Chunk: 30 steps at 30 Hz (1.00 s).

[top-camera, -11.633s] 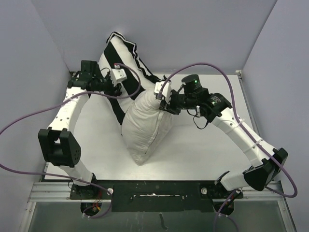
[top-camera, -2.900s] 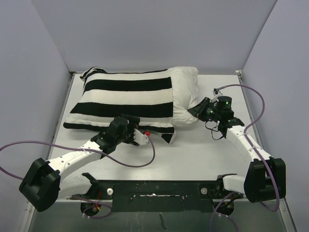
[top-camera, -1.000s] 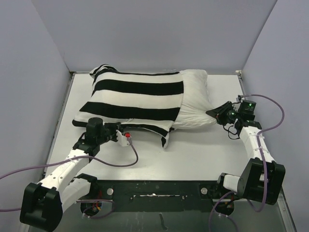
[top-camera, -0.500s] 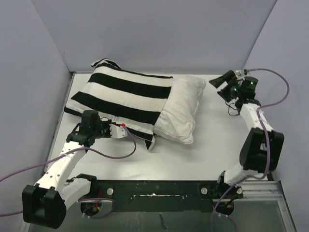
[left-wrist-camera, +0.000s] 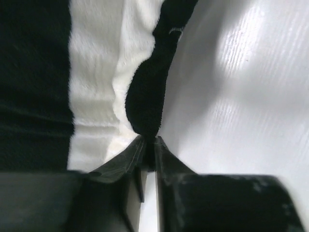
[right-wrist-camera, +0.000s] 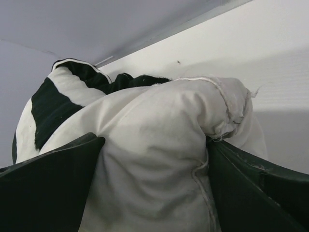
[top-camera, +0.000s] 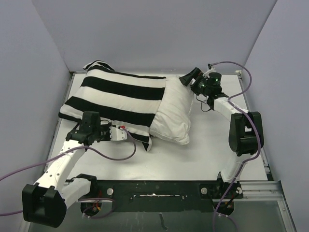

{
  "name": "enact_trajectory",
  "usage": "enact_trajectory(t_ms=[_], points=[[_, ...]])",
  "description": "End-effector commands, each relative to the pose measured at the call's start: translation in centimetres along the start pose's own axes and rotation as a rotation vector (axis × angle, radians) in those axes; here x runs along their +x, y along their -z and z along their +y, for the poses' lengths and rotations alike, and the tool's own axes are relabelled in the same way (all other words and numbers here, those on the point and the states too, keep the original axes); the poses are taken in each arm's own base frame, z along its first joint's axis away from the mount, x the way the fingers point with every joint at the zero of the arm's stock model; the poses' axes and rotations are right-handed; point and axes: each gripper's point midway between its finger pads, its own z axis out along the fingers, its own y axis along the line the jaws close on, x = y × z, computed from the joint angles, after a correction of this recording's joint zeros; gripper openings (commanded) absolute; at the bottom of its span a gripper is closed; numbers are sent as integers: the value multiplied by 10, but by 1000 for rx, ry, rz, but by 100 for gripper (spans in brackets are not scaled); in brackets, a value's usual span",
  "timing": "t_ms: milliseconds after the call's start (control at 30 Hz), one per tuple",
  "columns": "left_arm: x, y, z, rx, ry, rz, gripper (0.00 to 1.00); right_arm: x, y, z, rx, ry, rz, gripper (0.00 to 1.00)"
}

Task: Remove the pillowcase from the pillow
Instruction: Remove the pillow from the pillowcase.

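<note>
Nearest the arm bases, the left gripper (top-camera: 126, 137) is held above the white table (top-camera: 203, 154), just in front of the pillow's (top-camera: 174, 116) covered left part. Its 2 fingers (left-wrist-camera: 136, 151) are pinched together on a black fold at the near hem of the pillowcase (top-camera: 120, 94). A loose striped corner of that hem lies on the table just beside the gripper, in front of the pillow.

The pillow lies flat and slightly askew. The striped cover wraps its left part, while its bare white right part sticks out of the cover's open end. Behind the pillow's far left end, the cover reaches the table's back edge.

At the pillow's far right corner, the right gripper (top-camera: 188, 79) stands with its jaws spread wide, 1 finger on each side of the bare, seamed corner, which fills the gap between them.
</note>
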Motion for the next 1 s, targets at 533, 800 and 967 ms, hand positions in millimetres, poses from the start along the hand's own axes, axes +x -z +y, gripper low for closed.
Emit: enact_trajectory(t_ms=[533,800,967], points=[[-132,110,221,-92,438,-426,87,-33,150,310,-1035,1258,-283,0],[-104,123,256,-69,455,-473,87,0,209,319,-1179,1481,-268,0],[-113,127,236,30,432,-503,86,25,212,313,-1161,1597,-244,0]])
